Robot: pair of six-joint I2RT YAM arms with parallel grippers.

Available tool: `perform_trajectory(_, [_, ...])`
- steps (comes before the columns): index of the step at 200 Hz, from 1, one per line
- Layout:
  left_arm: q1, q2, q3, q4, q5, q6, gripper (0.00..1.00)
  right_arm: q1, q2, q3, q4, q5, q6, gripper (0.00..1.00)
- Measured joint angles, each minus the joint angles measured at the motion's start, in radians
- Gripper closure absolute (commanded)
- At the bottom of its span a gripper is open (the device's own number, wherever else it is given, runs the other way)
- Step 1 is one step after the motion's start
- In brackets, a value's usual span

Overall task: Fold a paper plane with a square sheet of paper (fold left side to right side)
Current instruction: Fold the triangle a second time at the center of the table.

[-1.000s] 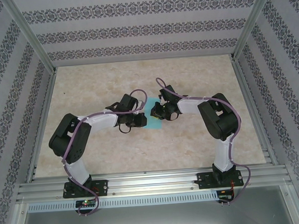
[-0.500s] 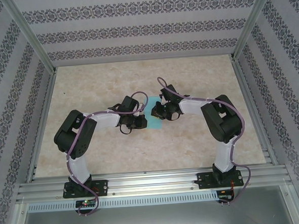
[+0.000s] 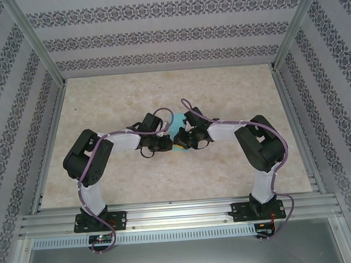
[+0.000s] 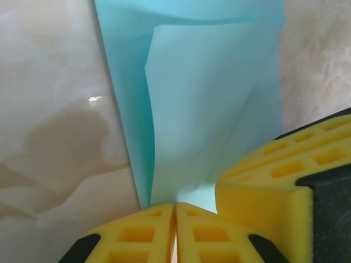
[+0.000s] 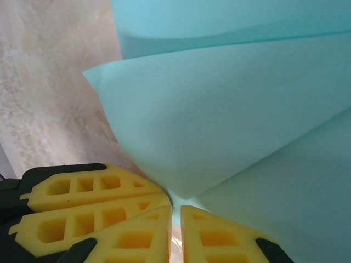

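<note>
The teal-blue square sheet of paper (image 3: 178,122) lies at the table's middle, mostly covered by both wrists. My left gripper (image 3: 167,145) and right gripper (image 3: 178,142) meet at its near edge, almost touching. In the left wrist view the left gripper (image 4: 175,206) is shut on the sheet (image 4: 208,98), which curls upward in a loose fold; the right gripper's yellow fingers (image 4: 274,181) sit just to the right. In the right wrist view the right gripper (image 5: 176,209) is slightly open at the sheet (image 5: 230,126), with a raised flap bulging above. The left gripper's fingers (image 5: 82,203) are beside it.
The marble-patterned table (image 3: 114,99) is fenced by aluminium rails (image 3: 50,133) and patterned walls. Purple cables (image 3: 189,104) loop over both wrists. Both arm bases stand on the near rail (image 3: 180,213).
The right gripper has closed in on the left one and come slightly nearer. Less of the sheet shows from above, as the wrists now cover it.
</note>
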Motion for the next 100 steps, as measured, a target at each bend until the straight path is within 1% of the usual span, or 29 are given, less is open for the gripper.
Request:
perform_trajectory(47, [0.0, -0.002, -0.006, 0.01, -0.002, -0.001, 0.88, 0.0, 0.012, 0.0, 0.019, -0.025, 0.025, 0.92])
perform_trajectory(100, [0.005, -0.002, -0.01, 0.017, -0.002, -0.007, 0.89, -0.005, 0.033, 0.016, 0.02, -0.046, 0.032, 0.92])
